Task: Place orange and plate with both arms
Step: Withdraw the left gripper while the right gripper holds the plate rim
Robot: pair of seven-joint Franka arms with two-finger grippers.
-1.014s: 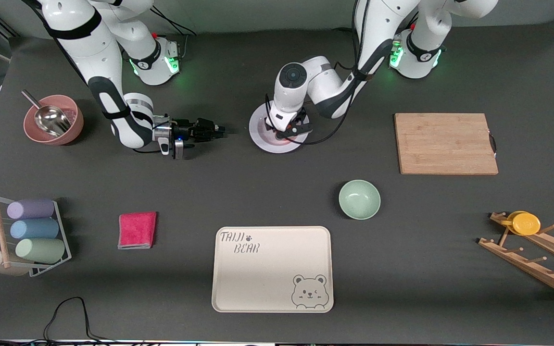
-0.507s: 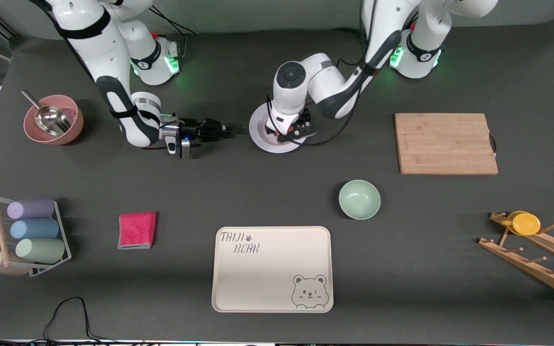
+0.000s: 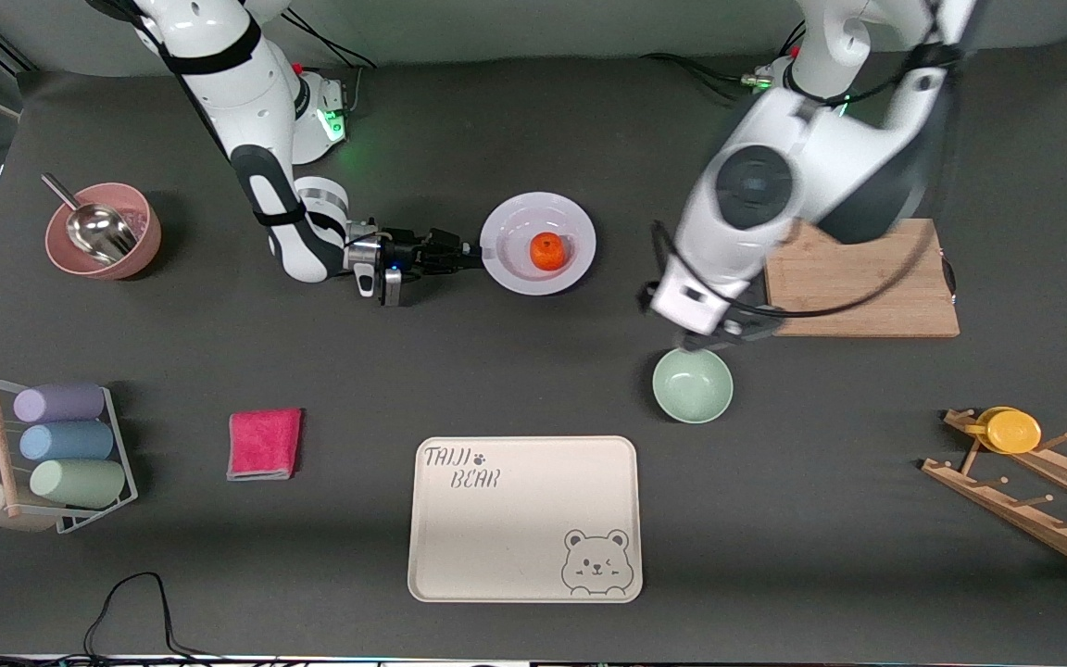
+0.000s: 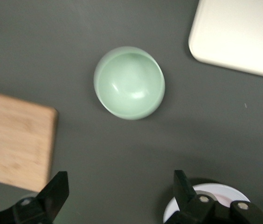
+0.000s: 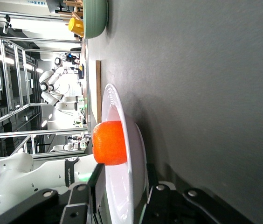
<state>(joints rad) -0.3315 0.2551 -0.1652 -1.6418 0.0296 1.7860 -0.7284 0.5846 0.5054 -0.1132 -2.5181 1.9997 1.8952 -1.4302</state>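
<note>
The small round bright orange fruit [image 3: 547, 251] sits in the middle of the round, pale glossy plate [image 3: 506, 269]. The plate lies on the dark bench [image 3: 404, 361], close to the edge where the robots stand and about midway along it. The right gripper [image 3: 476, 254] is low at the plate's rim, on the side toward the right arm's end of the bench. In the right wrist view its two fingers [image 5: 96, 186] stand one on each side of the rim, not wide apart, but I cannot tell if they are pinching it yet. The left gripper [image 3: 705, 345] is up in the air over the rim of the mint-green bowl [image 3: 692, 385], with its fingers [image 4: 57, 191] spread wide and nothing in them. So the right arm is the one next to the plate, and the plate lies straight ahead of its fingers. I think its next job is to squeeze the rim and lift gently, so the orange does not roll off.
</note>
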